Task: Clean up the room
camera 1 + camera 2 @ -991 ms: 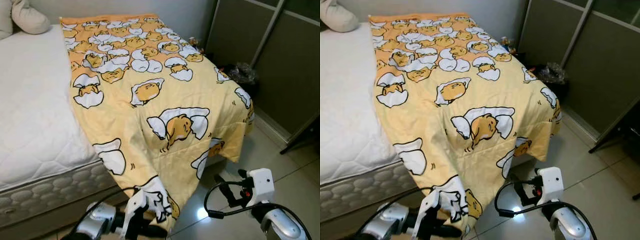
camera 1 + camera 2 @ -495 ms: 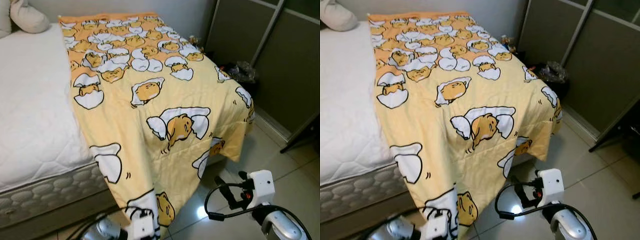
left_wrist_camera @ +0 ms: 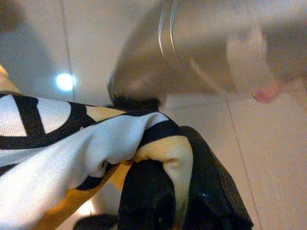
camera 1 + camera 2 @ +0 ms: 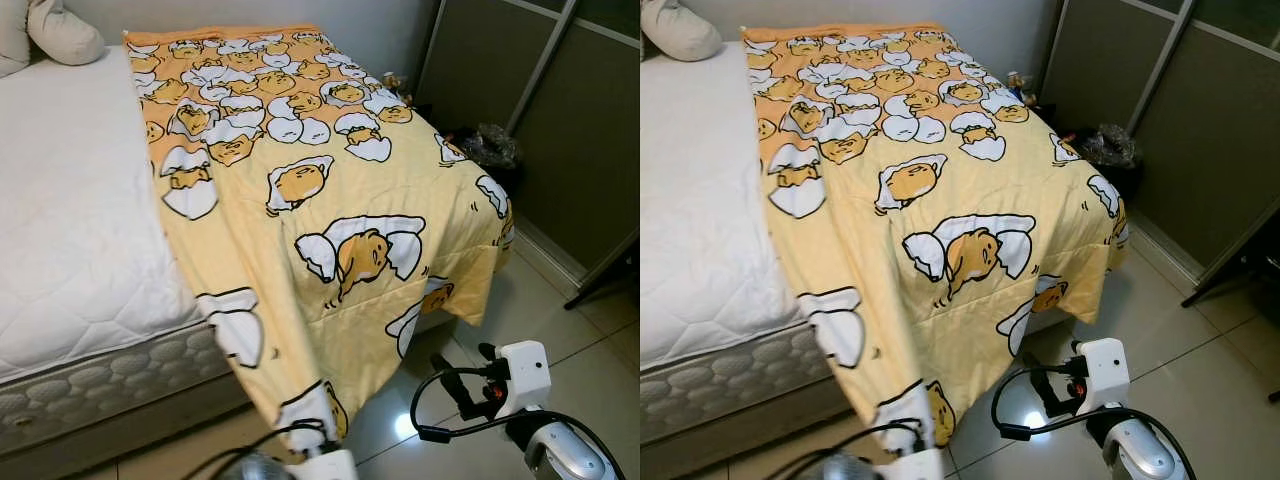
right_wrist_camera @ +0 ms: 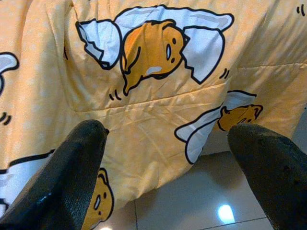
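A yellow blanket (image 4: 330, 200) printed with egg-yolk characters lies spread along the right side of the bed (image 4: 70, 200), from the head end down over the foot edge, where its lower hem hangs toward the tiled floor (image 4: 590, 340). The left part of the white quilted mattress is bare, and a pale pillow (image 4: 60, 30) sits at the head-end corner.

The left gripper (image 3: 168, 191) is low by the foot of the bed, its black fingers clenched on the blanket's hanging corner; in the left wrist view the cloth bunches between them, with glossy floor tiles and a blurred silver arm part behind. The right gripper (image 5: 168, 177) hovers over the floor near the bed's foot corner, its fingers spread wide apart and grasping nothing, pointed at the blanket's overhanging edge.

Right of the bed, dark sliding wardrobe doors (image 4: 560, 120) run along the wall. A dark bin with a crinkled bag (image 4: 490, 150) stands in the narrow gap between bed and doors, with a few small items (image 4: 392, 82) beyond it. A dark slanted leg (image 4: 605, 275) crosses the floor at the right edge. Open tiles lie beyond the foot corner.
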You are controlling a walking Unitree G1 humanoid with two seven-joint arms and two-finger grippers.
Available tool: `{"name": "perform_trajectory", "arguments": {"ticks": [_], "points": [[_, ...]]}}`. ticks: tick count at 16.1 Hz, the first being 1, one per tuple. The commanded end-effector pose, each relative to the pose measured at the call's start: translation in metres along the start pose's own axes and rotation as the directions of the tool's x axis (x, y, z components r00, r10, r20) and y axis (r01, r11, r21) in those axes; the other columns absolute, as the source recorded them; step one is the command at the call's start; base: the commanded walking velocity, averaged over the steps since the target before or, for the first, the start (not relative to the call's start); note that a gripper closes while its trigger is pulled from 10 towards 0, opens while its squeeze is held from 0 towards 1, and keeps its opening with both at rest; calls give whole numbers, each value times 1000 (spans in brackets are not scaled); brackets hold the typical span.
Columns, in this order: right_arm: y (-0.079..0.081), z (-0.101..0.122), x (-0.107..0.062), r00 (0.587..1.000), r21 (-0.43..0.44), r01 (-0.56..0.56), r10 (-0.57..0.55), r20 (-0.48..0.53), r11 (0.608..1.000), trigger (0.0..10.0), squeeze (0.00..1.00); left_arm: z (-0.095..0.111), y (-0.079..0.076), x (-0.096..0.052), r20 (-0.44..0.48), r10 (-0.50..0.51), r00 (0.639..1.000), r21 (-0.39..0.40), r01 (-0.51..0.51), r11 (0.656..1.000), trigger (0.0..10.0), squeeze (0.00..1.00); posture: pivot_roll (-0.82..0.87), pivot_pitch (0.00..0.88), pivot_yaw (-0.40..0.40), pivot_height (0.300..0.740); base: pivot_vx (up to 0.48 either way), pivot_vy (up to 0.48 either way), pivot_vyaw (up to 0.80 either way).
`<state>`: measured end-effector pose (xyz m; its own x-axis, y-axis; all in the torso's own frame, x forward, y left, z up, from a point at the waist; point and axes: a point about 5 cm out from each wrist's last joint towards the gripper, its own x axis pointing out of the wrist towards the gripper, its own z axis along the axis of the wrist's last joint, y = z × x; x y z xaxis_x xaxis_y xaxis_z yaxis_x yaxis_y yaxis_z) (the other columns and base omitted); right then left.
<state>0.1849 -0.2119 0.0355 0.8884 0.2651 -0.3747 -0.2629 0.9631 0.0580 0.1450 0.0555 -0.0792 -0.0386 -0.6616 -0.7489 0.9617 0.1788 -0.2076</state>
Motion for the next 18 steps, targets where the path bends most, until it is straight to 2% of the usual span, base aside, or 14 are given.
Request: {"name": "perform_trajectory", "arguments": {"ticks": [1,2,3,6,8,9,11,12,13,14,15,16,17,18], "points": [[-4,1,0,1000,-19,7,-7,-2,1000,10000,0,2,-11,9,-26,-26,999,21,26,999,0,0,-215,0,-48,740,0,0,0],[-5,0,0,1000,-20,7,-7,-3,1000,10000,0,7,-12,13,-26,13,1000,28,-12,1000,0,0,-215,0,-49,740,0,0,0],[-5,0,0,1000,-21,7,-7,-5,1000,10000,0,11,-11,16,-32,43,999,32,-42,999,0,1000,-215,0,-50,740,0,0,0],[-7,-2,0,1000,-22,7,-8,-9,1000,10000,0,18,-9,20,-76,98,992,97,-91,991,0,1000,-211,0,-51,740,0,0,0],[-7,-3,1,1000,-21,5,-5,-10,1000,10000,0,22,-9,24,-148,138,979,205,-106,973,0,1000,-208,0,-49,740,0,0,0],[-7,-2,2,1000,-20,5,-5,-9,1000,10000,0,25,-11,28,-185,154,971,268,-101,958,4039,1000,-207,0,-45,740,0,0,0],[-6,-1,4,1000,-20,8,-8,-1,1000,10000,0,25,-7,27,-239,196,951,365,-99,926,2510,1000,-203,0,-41,740,0,0,0],[-6,0,5,1000,-20,11,-11,6,1000,10000,0,25,-4,26,-260,230,938,419,-105,902,4784,1000,-200,0,-38,740,0,0,0],[-6,1,6,1000,-20,12,-12,8,1000,10000,0,26,-3,26,-265,242,933,437,-108,893,4784,1000,-200,0,-37,740,0,0,0],[-8,4,8,999,-22,38,-38,30,999,10000,0,28,1,25,-219,306,926,440,-186,879,10000,1000,-193,0,-31,740,0,0,0],[-9,5,9,998,-25,56,-55,40,998,10000,0,3,50,-22,-206,344,916,403,-241,883,10000,1000,-192,0,-30,740,0,0,0],[-12,8,11,995,-28,82,-81,56,996,10000,0,-7,103,-89,-149,421,895,360,-348,866,10000,1000,-185,0,-27,740,0,0,0],[-16,13,14,990,-32,121,-118,82,992,10000,0,8,144,-153,-29,552,834,312,-517,797,10000,1000,-177,0,-19,740,0,0,0],[-20,19,18,983,-32,153,-149,112,988,10000,0,29,169,-200,95,656,749,242,-657,714,10000,1000,-174,0,-14,740,0,0,0]]}}
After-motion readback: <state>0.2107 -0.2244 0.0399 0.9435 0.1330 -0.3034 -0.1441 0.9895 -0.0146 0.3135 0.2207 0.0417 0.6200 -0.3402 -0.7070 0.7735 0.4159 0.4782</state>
